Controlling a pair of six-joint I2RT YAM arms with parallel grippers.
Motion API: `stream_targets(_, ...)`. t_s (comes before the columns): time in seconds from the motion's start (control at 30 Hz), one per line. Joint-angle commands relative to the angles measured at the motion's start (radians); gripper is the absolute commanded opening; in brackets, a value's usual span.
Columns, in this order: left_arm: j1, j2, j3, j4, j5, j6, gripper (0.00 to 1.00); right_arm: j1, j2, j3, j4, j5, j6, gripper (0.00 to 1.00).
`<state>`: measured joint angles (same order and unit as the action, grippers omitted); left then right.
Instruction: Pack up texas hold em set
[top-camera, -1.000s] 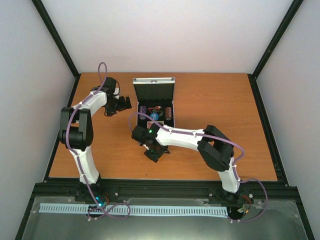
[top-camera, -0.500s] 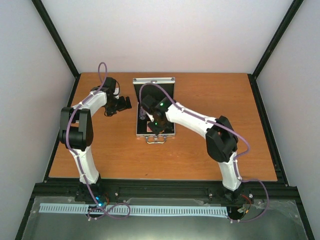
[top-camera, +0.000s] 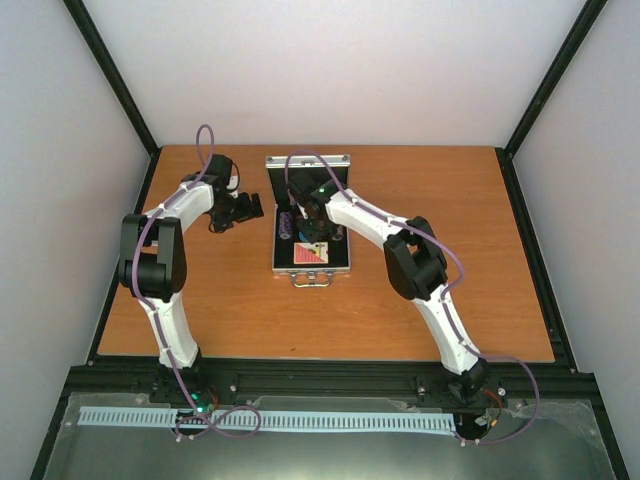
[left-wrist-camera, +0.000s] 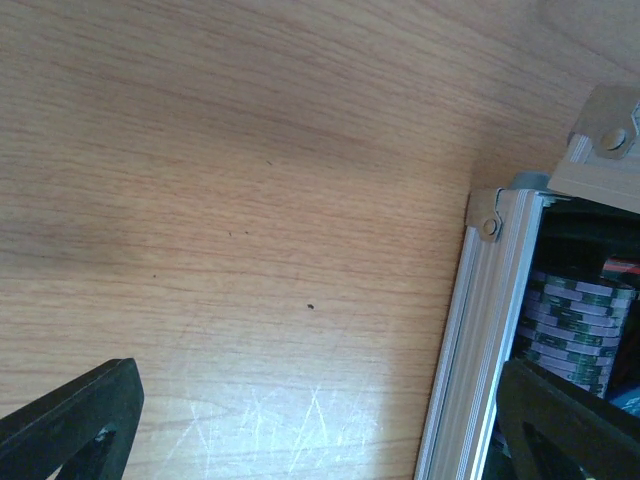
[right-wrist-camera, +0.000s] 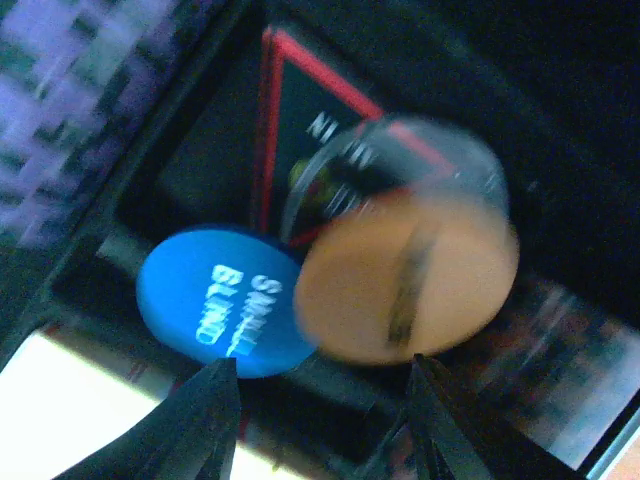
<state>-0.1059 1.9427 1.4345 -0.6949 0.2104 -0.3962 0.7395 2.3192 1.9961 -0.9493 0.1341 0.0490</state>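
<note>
The silver case (top-camera: 278, 240) lies open on the table, lid (top-camera: 307, 165) up at the back, handle (top-camera: 311, 280) toward me. Inside show a purple chip stack (top-camera: 285, 222) and the red card deck (top-camera: 312, 254). My right gripper (top-camera: 317, 237) hovers over the middle compartment. In the right wrist view its jaws (right-wrist-camera: 320, 400) are part shut, just above a blue "small blind" disc (right-wrist-camera: 225, 300), an orange disc (right-wrist-camera: 405, 280), a clear disc (right-wrist-camera: 430, 155) and the black triangle (right-wrist-camera: 300, 110). My left gripper (top-camera: 248, 208) is open, over the table just left of the case.
Wooden table (top-camera: 450, 260) with a black frame at the left, right and front and white walls close behind. The right arm's forearm (top-camera: 365, 222) reaches across the case's right side. Bare wood (left-wrist-camera: 230, 200) lies to the left of the case.
The right arm has swung from the table in front of the case to above its middle compartment. The left arm has stayed where it was.
</note>
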Motion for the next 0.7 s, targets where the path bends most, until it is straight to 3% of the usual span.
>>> stream_targets(0.0, 0.003, -0.002, 0.01, 0.012, 0.015, 0.004, 1.0, -0.049, 0.044, 0.104, 0.052, 0.041, -0.016, 0.35)
stream_targets(0.17, 0.003, -0.001, -0.001, 0.017, 0.018, 0.003, 1.0, -0.061, 0.073, 0.128, 0.065, 0.04, -0.012, 0.36)
stream_targets(0.53, 0.002, 0.005, 0.006, 0.016, 0.017, 0.0, 1.0, -0.062, -0.025, 0.106, 0.049, -0.027, -0.005, 0.78)
stream_targets(0.67, 0.002, 0.005, 0.014, 0.012, 0.022, -0.005, 1.0, -0.06, -0.102, 0.056, 0.043, -0.054, -0.005, 0.86)
